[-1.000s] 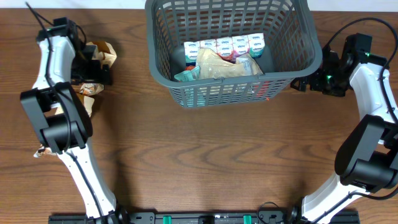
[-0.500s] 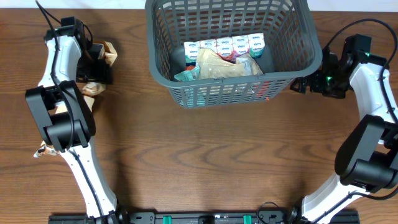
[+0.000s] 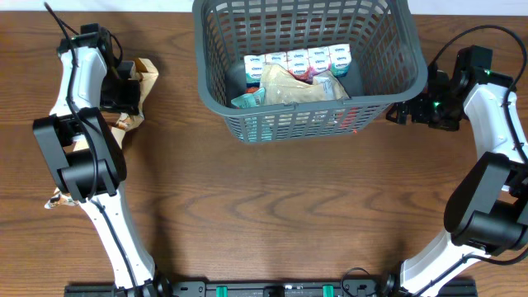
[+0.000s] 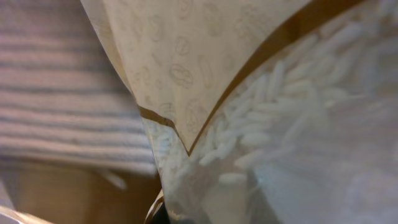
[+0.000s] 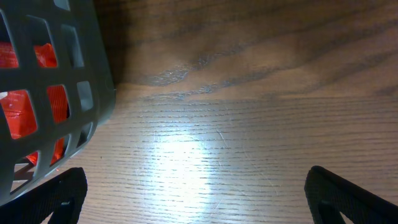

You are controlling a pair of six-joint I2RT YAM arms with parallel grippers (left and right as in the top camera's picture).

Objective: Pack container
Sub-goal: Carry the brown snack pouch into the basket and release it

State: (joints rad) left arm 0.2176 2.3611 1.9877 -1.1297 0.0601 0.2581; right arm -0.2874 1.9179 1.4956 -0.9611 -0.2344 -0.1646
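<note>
The container (image 3: 200,58) sat at twelve o'clock. My left gripper (image 3: 126,89) pinched a snack pack (image 3: 147,69) at ten, apparently for loading; my right gripper (image 3: 398,111) gaped at three.

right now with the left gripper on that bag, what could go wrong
The left gripper looks shut on thin film of the snack bag, so it may slip or tear when lifted. The container already holds packs, so the bag could snag its rim. The open right gripper sits right beside its wall and might nudge it.
</note>
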